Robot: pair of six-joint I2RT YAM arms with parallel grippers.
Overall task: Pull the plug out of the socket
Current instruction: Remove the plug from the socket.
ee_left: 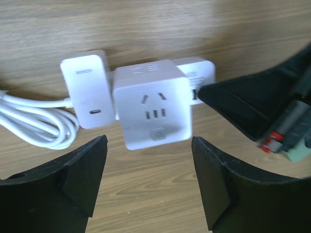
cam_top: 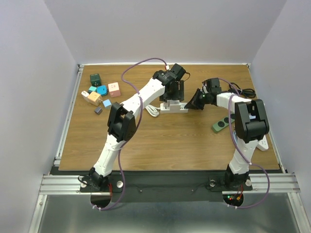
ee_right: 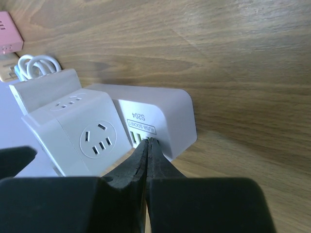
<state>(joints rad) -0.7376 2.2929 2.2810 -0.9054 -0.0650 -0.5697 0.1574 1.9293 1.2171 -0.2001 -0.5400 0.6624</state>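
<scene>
A white power strip, the socket [ee_right: 163,114], lies on the wooden table, its top face carrying USB ports. A white cube plug [ee_left: 151,104] with outlet holes sits on the socket [ee_left: 199,70]. A flat white charger [ee_left: 86,90] sits beside the cube. My left gripper [ee_left: 148,179] hangs open above the cube plug, one finger on each side, touching nothing. My right gripper [ee_right: 148,141] is shut, its tips pressed against the socket's USB end. In the top view my left gripper [cam_top: 172,93] and right gripper [cam_top: 193,103] meet at the socket [cam_top: 175,108].
A coiled white cable [cam_top: 152,110] lies left of the strip. Several coloured blocks [cam_top: 101,92] are scattered at the far left. A green strip and a black cable [cam_top: 245,91] lie on the right. The raised table rim [cam_top: 68,111] borders the left side.
</scene>
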